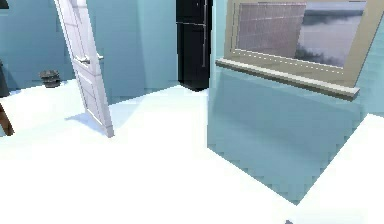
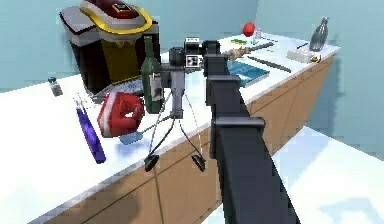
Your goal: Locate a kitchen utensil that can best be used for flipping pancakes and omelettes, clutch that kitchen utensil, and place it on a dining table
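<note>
White countertop (image 2: pixel 40 150) bearing a light-blue long-handled utensil (image 2: pixel 90 130), likely the spatula, flat beside a red appliance (image 2: pixel 120 112). Dark thin-fingered gripper (image 2: pixel 173 157) poised near it, presumably lined up for grasping; cannot tell whether holding anything.

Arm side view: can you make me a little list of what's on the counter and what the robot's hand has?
Counter: white top, wooden cabinets below
Machine: red and black, yellow rim, at the back
Bottle: dark green, upright
Red thing: next to the bottle
Purple thing: long, lying near the front edge
Gripper: near the bottle; cannot tell whether it holds anything
</note>
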